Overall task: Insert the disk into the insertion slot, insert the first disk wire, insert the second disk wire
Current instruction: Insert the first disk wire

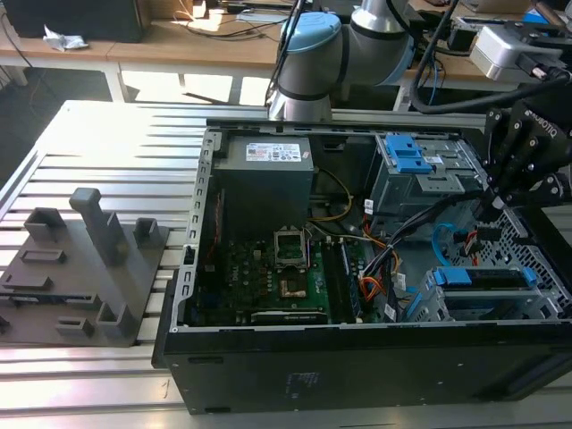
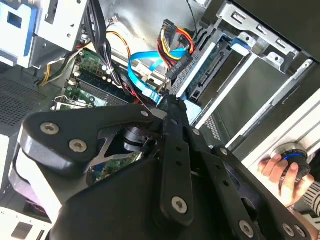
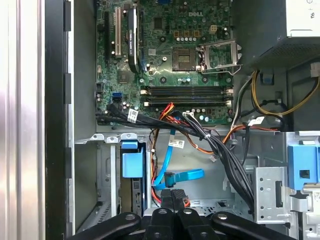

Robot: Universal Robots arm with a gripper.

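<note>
The disk (image 1: 490, 279) is seen already seated in the slot (image 1: 483, 311), low in the case (image 1: 357, 380) on the exterior view's right. Its blue carrier is tucked into the cage, so the connector edge is left facing the open interior. In the second wrist view no wire is plugged into that edge yet, and the dark plugs hang loose beside the cage. Attention is on the wires: the blue loop is kept clear of the black bundle (image 3: 220, 155), and no free end is held by the pincer (image 3: 172, 192) yet. The fingers are pressed together, with nothing between them as far as can be judged. The pincer is pointed down beside the cage, over the loose plugs, and no plug is lined up with its socket yet. A hand (image 2: 277, 167) is seen just outside the case, closed round a small knob; its purpose cannot be told.
</note>
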